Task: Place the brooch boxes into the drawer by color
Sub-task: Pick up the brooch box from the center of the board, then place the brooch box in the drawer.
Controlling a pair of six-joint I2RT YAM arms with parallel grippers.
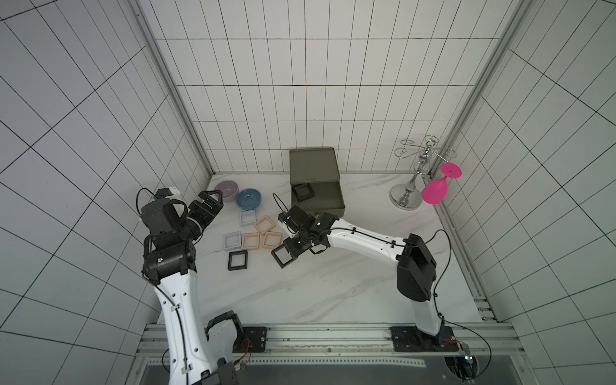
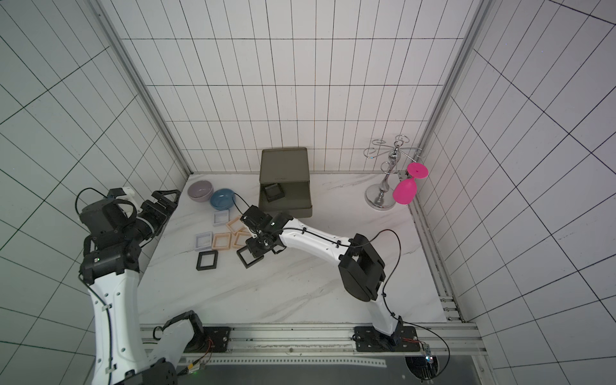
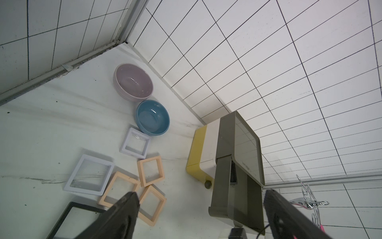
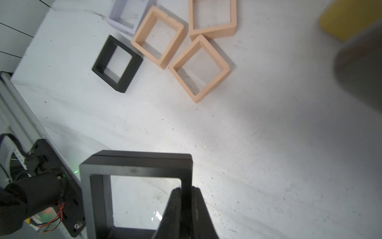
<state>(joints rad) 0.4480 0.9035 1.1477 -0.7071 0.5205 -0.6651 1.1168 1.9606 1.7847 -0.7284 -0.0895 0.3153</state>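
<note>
One blk brooch box [image 4: 136,165], window up, in R gripper [image 4: 185,189]

You have no lettering here that can be read. The small three-tier drawer chest with the dark olive-grey plastic top [image 3: 246,140] bears a faint mark [image 3: 247,166] near its front edge (the same mark [image 1: 315,178] is a mere dash in a top view), too small to make out.
</note>
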